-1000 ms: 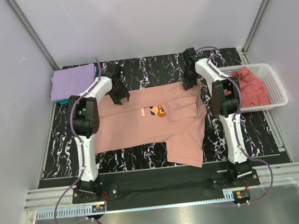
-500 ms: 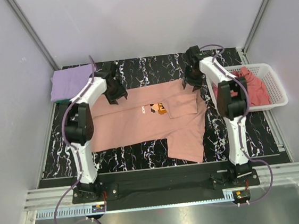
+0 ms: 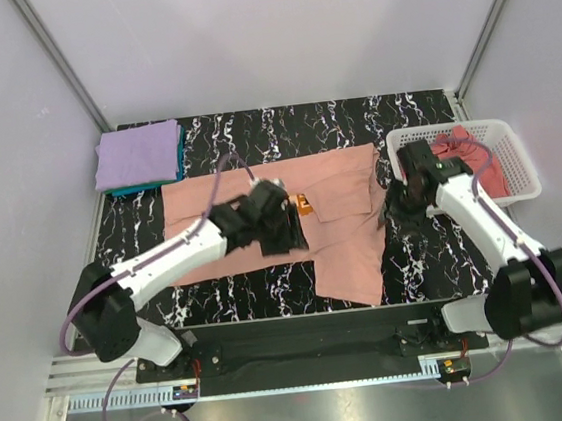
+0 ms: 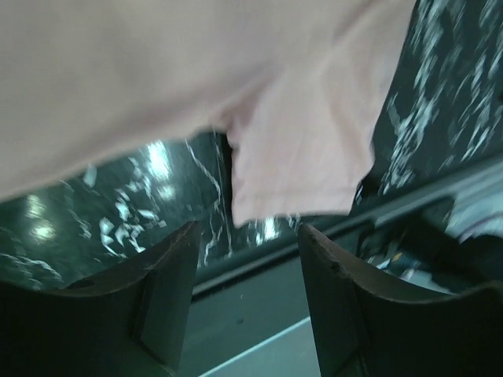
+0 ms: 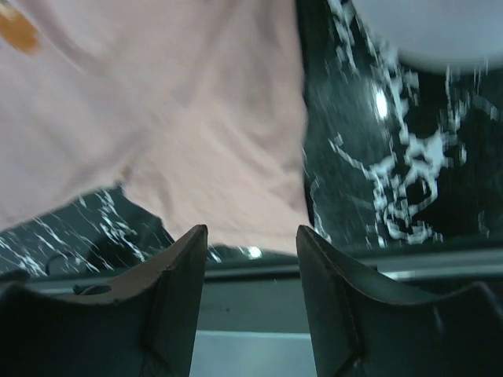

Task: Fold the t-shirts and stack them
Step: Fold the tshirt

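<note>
A salmon-pink t-shirt [image 3: 230, 201] with an orange print [image 3: 304, 205] lies spread on the black marble table [image 3: 427, 255], one sleeve hanging toward the near edge [image 3: 352, 268]. My left gripper [image 3: 286, 240] hovers over the shirt's middle, open and holding nothing; its wrist view shows open jaws [image 4: 247, 232] above the shirt's hem [image 4: 306, 157]. At the shirt's right edge my right gripper [image 3: 394, 209] is also open and holds nothing [image 5: 251, 229], with pink cloth [image 5: 196, 118] beyond its fingertips. A folded lavender t-shirt [image 3: 137, 155] rests on a teal one [image 3: 133, 190] at the back left.
A white lattice basket [image 3: 512, 161] at the right holds a crumpled rose-pink t-shirt [image 3: 471, 155]. Grey walls enclose the table on three sides. The arm bases sit on the black rail [image 3: 305, 344] along the near edge.
Both grippers left the shirt's far edge and swung toward the near side, the left to the shirt's middle. The right jaws opened. The shirt's far edge now lies flat, farther back.
</note>
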`<action>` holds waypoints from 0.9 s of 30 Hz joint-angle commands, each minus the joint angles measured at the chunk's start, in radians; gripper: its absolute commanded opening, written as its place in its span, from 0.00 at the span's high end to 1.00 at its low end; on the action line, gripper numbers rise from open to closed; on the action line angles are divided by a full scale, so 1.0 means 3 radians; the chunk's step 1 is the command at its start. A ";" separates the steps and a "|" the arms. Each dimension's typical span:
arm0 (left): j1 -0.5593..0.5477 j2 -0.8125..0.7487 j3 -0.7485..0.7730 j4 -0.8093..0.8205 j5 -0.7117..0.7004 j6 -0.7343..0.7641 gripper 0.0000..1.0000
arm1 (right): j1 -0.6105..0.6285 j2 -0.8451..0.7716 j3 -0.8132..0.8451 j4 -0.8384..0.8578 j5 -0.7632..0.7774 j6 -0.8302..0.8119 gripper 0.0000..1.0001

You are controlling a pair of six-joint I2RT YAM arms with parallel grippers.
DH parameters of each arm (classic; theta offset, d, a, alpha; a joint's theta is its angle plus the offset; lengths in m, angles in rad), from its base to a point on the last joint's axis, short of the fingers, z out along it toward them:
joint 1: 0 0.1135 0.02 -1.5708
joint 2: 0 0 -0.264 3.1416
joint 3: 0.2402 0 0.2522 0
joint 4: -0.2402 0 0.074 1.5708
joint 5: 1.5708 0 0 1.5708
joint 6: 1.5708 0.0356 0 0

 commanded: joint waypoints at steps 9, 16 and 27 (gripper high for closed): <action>-0.0569 0.0195 -0.0813 0.1027 0.0247 -0.0451 0.39 | 0.0042 -0.0830 -0.1189 0.0049 -0.0368 0.0365 0.44; -0.0666 0.0578 -0.0742 0.1126 0.0386 -0.0482 0.39 | 0.0216 -0.1086 -0.1670 0.0259 -0.0373 0.0697 0.47; -0.0820 0.0957 -0.0445 0.1029 0.0477 -0.0671 0.61 | 0.0308 -0.1127 -0.1992 0.0356 -0.0373 0.0891 0.50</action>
